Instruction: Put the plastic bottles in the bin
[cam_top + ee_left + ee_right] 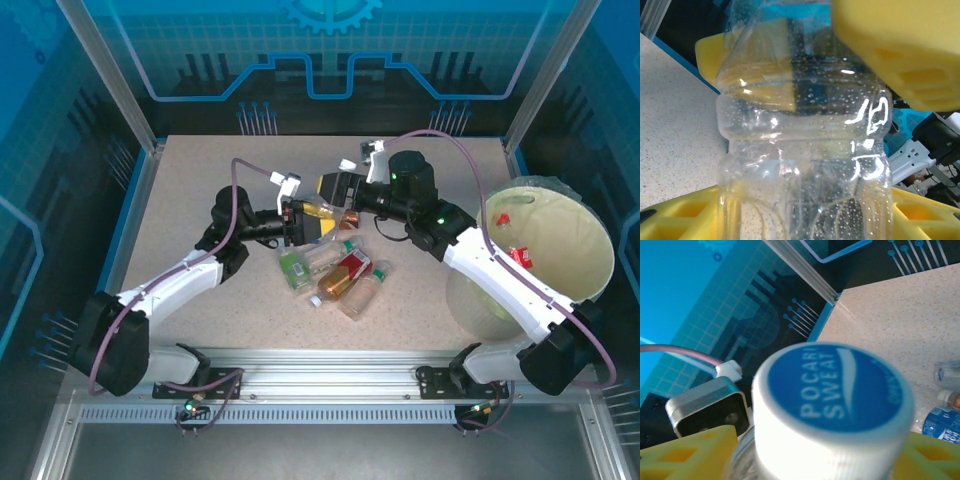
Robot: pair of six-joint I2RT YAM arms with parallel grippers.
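Observation:
A clear plastic bottle [318, 208] hangs over the middle of the table, with both grippers at it. My left gripper [298, 222] is shut on its body [805, 150], one yellow finger [680, 215] on each side. My right gripper [335, 188] comes in from the opposite end and is closing on the neck end, just under the white and blue cap [832, 390]. Its yellow fingers [905, 45] are on either side of the upper bottle. Several more bottles [345, 272] lie in a pile just in front. The pale bin [590, 235] stands at the right with bottles [520, 257] inside.
The pile holds a green-labelled bottle [297, 268], a red-labelled one and a clear one [365, 290]. The right arm's forearm [500, 280] crosses in front of the bin. Glass walls [110, 90] enclose the table on three sides.

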